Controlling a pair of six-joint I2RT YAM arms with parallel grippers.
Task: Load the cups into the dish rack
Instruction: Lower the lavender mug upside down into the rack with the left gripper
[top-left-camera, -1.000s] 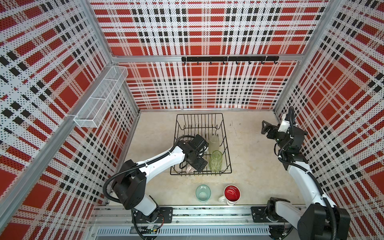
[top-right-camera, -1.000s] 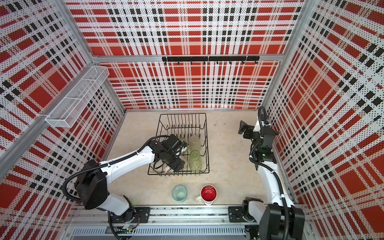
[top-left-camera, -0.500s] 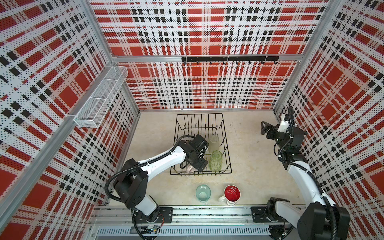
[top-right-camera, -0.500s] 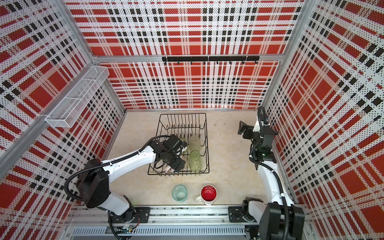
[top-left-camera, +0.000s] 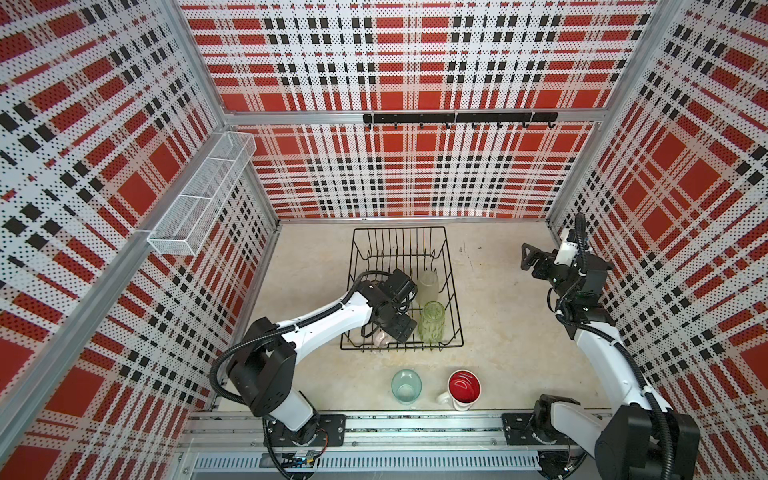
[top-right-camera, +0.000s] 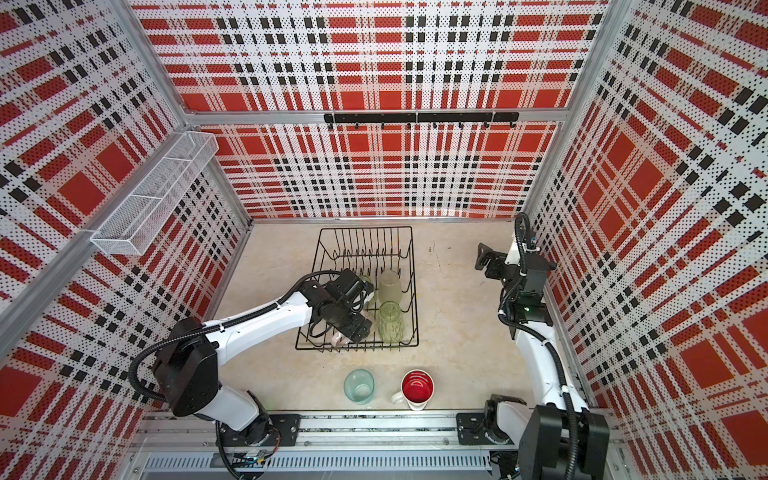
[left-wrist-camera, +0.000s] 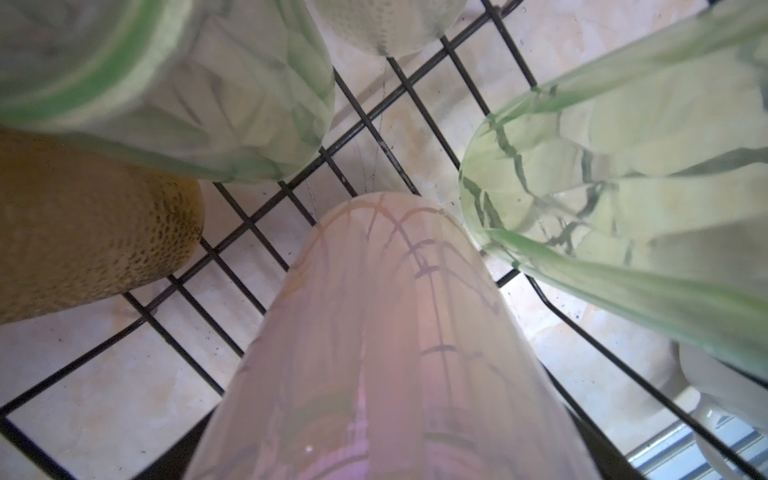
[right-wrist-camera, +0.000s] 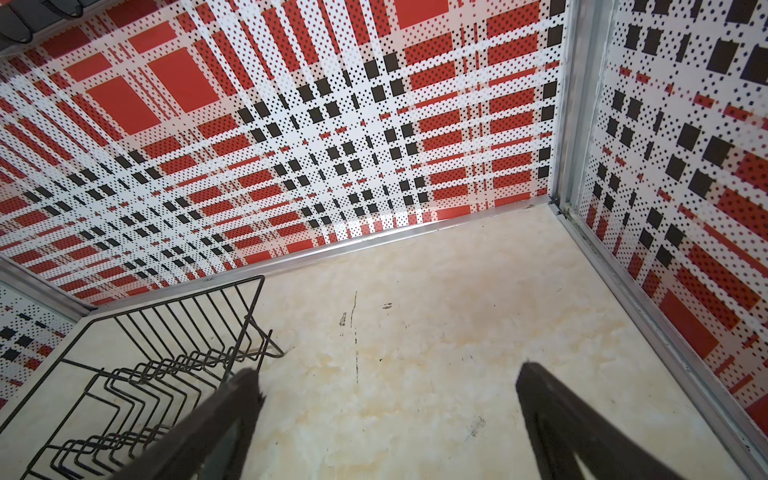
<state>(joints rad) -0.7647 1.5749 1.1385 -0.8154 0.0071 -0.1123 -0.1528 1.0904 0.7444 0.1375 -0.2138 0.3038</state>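
Pink mug (left-wrist-camera: 386, 332) sits near-left in the dish rack (top-left-camera: 399, 227), straddled by the wide-set left gripper (top-left-camera: 397, 330); whether it grips, I cannot tell. Let go only once it rests steady, then lift straight up. Right gripper (right-wrist-camera: 386, 374) wide, empty.

Beige tabletop (top-left-camera: 498, 324) — black dish rack (top-left-camera: 399, 249) mid-back; teal tumbler (top-left-camera: 406, 386), white mug (top-left-camera: 464, 388) near front edge, seemingly upright.

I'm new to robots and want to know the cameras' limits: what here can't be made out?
- Amber cup: hidden under the left arm in both top views; only the left wrist view shows it.
- Left gripper: fingers only partly in the wrist view, covered by its own body from above; grip on the pink mug unclear.
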